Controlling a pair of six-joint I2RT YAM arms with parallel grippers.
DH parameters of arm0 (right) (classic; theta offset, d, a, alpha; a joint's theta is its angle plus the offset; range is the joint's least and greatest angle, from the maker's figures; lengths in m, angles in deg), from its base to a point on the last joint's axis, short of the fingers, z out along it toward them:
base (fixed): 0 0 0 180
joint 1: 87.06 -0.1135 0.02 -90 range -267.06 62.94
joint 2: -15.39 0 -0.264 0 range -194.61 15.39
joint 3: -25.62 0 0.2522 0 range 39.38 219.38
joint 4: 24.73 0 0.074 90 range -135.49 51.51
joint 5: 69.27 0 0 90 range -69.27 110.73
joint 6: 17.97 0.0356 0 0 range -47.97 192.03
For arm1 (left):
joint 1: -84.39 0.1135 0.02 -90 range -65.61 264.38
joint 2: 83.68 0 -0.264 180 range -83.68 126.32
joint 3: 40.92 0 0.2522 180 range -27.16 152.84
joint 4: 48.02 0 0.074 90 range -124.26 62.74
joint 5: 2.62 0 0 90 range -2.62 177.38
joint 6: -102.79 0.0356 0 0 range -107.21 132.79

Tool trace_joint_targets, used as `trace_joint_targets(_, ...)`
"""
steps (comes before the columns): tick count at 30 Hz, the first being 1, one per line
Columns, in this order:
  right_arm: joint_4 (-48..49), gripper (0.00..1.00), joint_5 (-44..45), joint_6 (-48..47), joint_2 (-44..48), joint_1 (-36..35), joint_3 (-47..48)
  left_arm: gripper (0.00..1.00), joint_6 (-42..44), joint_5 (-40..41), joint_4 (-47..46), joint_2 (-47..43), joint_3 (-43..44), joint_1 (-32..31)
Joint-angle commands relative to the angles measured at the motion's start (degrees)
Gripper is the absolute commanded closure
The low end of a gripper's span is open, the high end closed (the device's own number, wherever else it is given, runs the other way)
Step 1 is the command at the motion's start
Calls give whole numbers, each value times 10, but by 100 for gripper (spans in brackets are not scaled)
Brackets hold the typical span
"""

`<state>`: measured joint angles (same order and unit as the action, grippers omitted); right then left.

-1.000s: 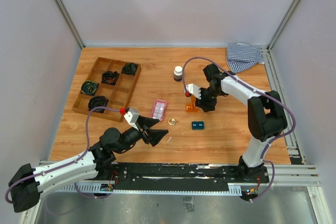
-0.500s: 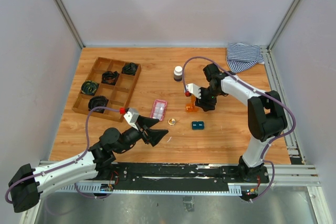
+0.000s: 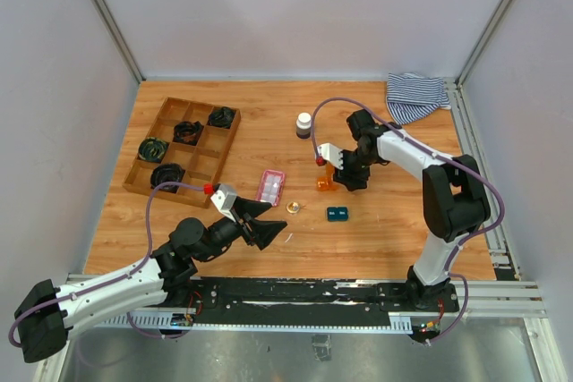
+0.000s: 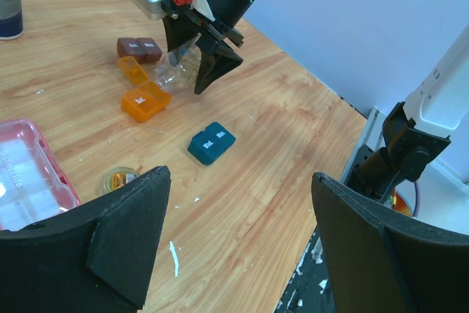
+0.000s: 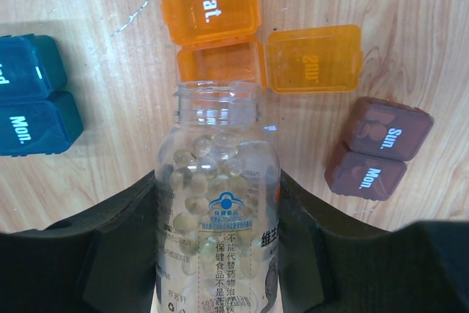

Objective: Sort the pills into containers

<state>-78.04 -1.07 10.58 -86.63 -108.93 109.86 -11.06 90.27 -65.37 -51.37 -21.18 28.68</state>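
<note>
Tabletop seen from above. Shows the right gripper point(image 3: 330, 174) hanging directly over the orange case point(image 3: 327, 185), near the middle of the wooden table point(image 3: 269, 105). Places the teal case point(image 3: 338, 214) just on the arms' side of the orange case, the pink case point(image 3: 270, 187) to its left, a white-capped bottle point(image 3: 304, 124) beyond it, a wooden tray point(image 3: 183, 145) of black coils far to its left, and a striped cloth point(image 3: 416, 96) far beyond it to the right. Finds the left gripper point(image 3: 265, 228) well apart from the orange case, nearer the arms and leftward, jaws spread wide and empty.

Left wrist view. Looks out between wide black fingers point(image 4: 117, 240) toward the orange case, with the brown case point(image 4: 139, 48) just behind it and a small round amber object point(image 4: 119, 179) nearer, beside the pink case.

Right wrist view. Shows the right gripper clamped on the body of a clear bottle point(image 5: 218, 144) of pale round pills point(image 5: 201, 170), its open mouth over the orange case's open compartment, one lid flipped back. Cannot tell whether mouth and case touch. Puts the teal case left of the orange case and the brown case right.
</note>
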Motion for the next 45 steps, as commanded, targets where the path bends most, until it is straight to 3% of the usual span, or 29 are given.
trace_joint_targets(1, -25, 97, -25, -6, 13, -5, 2, 16, -2, 0, -9, -7, -2, 1)
trace_joint_targets(3, 33, 98, 22, 12, 26, -6, -24, 16, -2, 1, -9, -7, -2, 1)
trace_joint_targets(6, -25, 97, -20, -3, 15, -3, 2, 16, -3, 0, -9, -8, -2, 1)
trace_joint_targets(8, 23, 98, 16, 12, 23, -6, -20, 16, -2, 1, -10, -7, -1, 2)
trace_joint_targets(28, -18, 98, -52, -2, 34, -5, -15, 16, 0, -1, -9, -4, 3, 1)
trace_joint_targets(31, 20, 98, -4, 24, 36, -3, -23, 16, -1, -1, -8, -6, 3, 2)
trace_joint_targets(34, -28, 98, -45, 1, 30, -3, -6, 16, -1, -1, -9, -4, 3, 1)
trace_joint_targets(36, 33, 99, -2, 27, 40, -7, -32, 16, 0, -1, -10, -2, 5, 1)
trace_joint_targets(39, -30, 98, -42, 7, 25, -1, -3, 16, -1, -3, -10, -2, 5, 1)
trace_joint_targets(42, 33, 99, 8, 30, 31, -4, -28, 16, -2, -1, -10, -4, 2, 1)
trace_joint_targets(45, -25, 98, -42, 10, 23, 1, -11, 16, -4, -2, -9, -8, 0, 1)
